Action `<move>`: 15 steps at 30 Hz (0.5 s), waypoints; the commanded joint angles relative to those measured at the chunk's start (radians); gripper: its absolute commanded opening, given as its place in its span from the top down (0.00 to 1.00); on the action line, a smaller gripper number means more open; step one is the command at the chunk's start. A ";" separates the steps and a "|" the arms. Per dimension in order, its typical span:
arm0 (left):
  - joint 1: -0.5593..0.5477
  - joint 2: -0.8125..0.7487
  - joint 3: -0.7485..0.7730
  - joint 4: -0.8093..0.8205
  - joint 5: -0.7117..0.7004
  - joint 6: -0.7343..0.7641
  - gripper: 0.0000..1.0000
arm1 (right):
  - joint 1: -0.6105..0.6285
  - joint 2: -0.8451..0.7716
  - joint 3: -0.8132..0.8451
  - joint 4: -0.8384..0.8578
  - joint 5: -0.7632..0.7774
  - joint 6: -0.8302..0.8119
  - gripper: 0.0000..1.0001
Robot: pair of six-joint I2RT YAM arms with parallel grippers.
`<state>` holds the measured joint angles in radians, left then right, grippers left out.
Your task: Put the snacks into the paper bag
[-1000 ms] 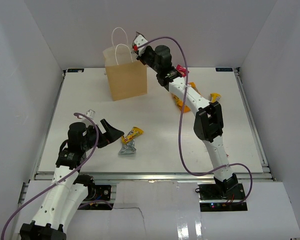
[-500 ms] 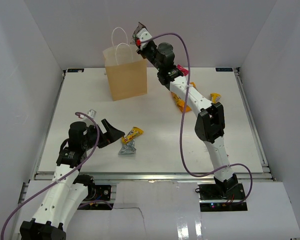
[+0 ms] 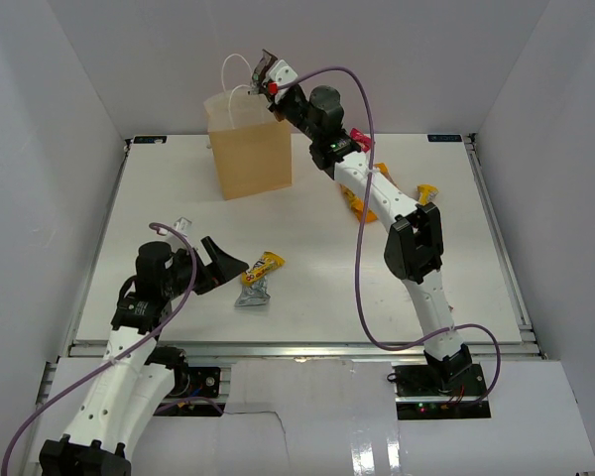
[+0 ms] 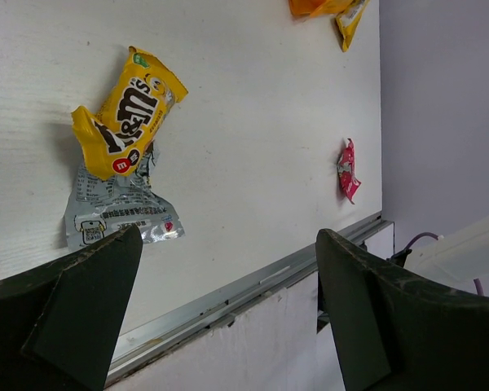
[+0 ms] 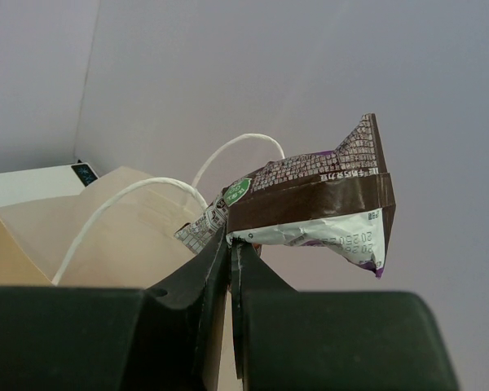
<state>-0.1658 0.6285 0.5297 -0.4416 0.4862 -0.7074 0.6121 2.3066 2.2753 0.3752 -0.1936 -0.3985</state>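
"What changed just then?"

"The right jaws carried the brown bar (image 5: 318, 199) up and leftward, from beside the bag's (image 3: 250, 159) right top edge to above its mouth, as far as I could judge. It looked ready to drop."

"How did it lie?"

"Clamped at one end, long axis about level, free end pointing away from the jaws. The left jaws stood wide and empty near the yellow packet (image 4: 126, 110) and silver packet (image 4: 118, 213) on the table (image 3: 317, 268)."
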 commanded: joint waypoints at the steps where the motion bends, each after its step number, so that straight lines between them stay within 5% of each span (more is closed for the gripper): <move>1: 0.003 0.014 0.013 -0.003 0.020 0.003 0.02 | 0.006 -0.027 -0.020 0.062 -0.026 0.036 0.92; 15: 0.002 0.031 0.003 0.018 0.034 -0.003 0.02 | 0.006 -0.023 0.018 0.165 0.258 0.084 0.92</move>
<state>-0.1658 0.6563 0.5297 -0.4400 0.4995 -0.7078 0.6155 2.3070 2.2578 0.4458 -0.0086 -0.3317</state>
